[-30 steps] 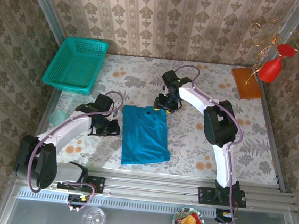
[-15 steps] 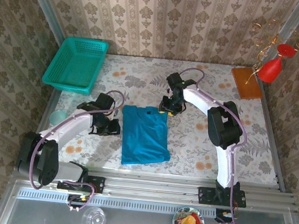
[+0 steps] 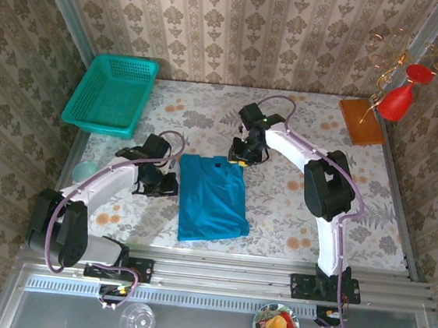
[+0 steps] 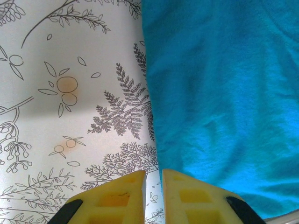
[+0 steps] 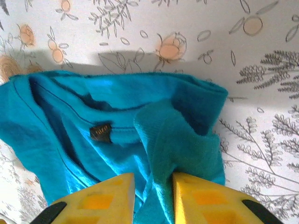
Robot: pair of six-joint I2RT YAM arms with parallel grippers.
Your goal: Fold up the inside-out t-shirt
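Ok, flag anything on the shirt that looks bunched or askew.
The t-shirt lies mostly flat, but its far right corner by the collar is bunched into a raised fold between the right gripper's fingers. Its near hem also sits slightly slanted.

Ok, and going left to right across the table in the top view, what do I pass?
basket → left gripper → t-shirt → board
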